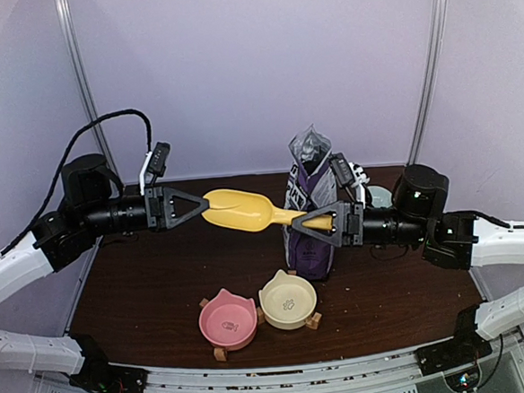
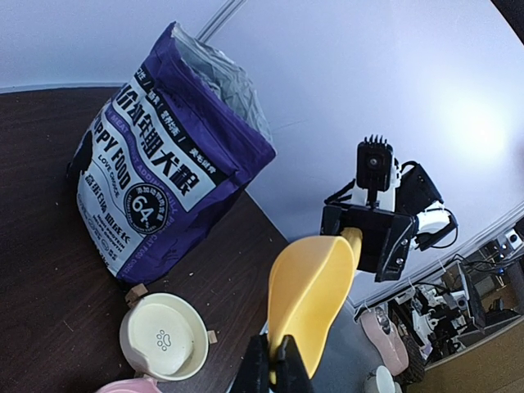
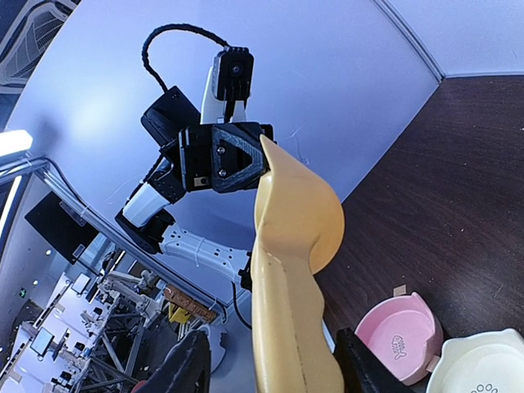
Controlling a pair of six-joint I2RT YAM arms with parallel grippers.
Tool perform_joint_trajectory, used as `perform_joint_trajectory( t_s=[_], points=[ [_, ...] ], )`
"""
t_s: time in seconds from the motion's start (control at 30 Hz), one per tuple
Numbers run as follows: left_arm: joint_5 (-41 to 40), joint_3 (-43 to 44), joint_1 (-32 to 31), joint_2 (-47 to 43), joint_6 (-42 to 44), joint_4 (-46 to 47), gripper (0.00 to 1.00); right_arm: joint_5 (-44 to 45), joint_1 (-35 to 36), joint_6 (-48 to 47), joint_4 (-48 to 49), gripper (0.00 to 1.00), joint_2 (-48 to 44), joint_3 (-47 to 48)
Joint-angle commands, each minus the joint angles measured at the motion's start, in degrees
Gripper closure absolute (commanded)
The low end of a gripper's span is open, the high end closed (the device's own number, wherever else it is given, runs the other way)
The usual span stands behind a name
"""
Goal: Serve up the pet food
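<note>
**Step in hand (my judgement):** The yellow scoop (image 1: 243, 210) is being passed between the arms above the table (image 1: 142, 286), before any scooping.
- The left gripper (image 1: 203, 204) is pinched tight on the rim of the scoop's bowl.
- The right gripper (image 1: 302, 226) has its jaws either side of the handle. The right wrist view shows a gap on one side, so it is not yet clamped.
- I would confirm a firm hold on the handle before the other arm lets go, and keep the scoop level throughout.

**Pet food:** No kibble is visible in any view, and the scoop shows none. I judge it to be inside the purple bag (image 1: 307, 247), which stands upright and open-topped at 3 o'clock from the table centre. The pink bowl (image 1: 227, 319) and cream bowl (image 1: 287, 299) sit side by side at 6 o'clock, both bare.

**Surface and room:** The tabletop is dark brown. The back wall is pale lilac panels with metal uprights.
</note>
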Motion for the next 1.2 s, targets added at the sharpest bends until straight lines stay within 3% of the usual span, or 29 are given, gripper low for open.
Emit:
perform_joint_trajectory(
  t_s=[0.0, 0.2, 0.53, 0.83, 0.87, 0.97, 1.03, 1.17],
  points=[
    [1.95, 0.82, -0.4, 0.58, 0.5, 2.55, 1.0, 1.86, -0.14, -0.44, 1.4, 0.49, -0.24, 1.59],
    [2.06, 0.76, -0.41, 0.73, 0.28, 2.62, 1.0, 3.41, -0.18, -0.38, 1.82, 0.58, -0.94, 0.88],
    [2.0, 0.49, -0.45, 0.71, 0.23, 2.98, 1.0, 4.54, -0.18, -0.2, 1.92, 0.65, -1.39, 0.48],
    [0.75, 1.17, -0.49, 0.99, 1.83, 0.09, 1.0, 4.77, -0.16, -0.09, 2.97, 0.84, -1.47, 0.38],
    [0.25, 1.77, -0.52, 1.23, 2.41, -0.91, 0.93, 4.79, -0.16, -0.13, 2.95, 0.84, -1.63, 0.4],
    [-2.54, 3.64, -0.52, 2.09, 4.48, -4.15, 0.59, 5.74, -0.22, -1.02, 1.74, 0.85, -2.84, 0.96],
    [-5.46, 5.67, -0.49, 3.12, 6.24, -7.05, 0.44, 7.7, -0.38, -2.97, -1.9, 0.85, -4.34, 2.32],
    [-10.81, 12.3, -0.68, 7.61, 9.24, -12.06, 0.31, 12.22, -2.52, -8.1, -12.07, 0.86, -8.22, 6.21]
  ],
)
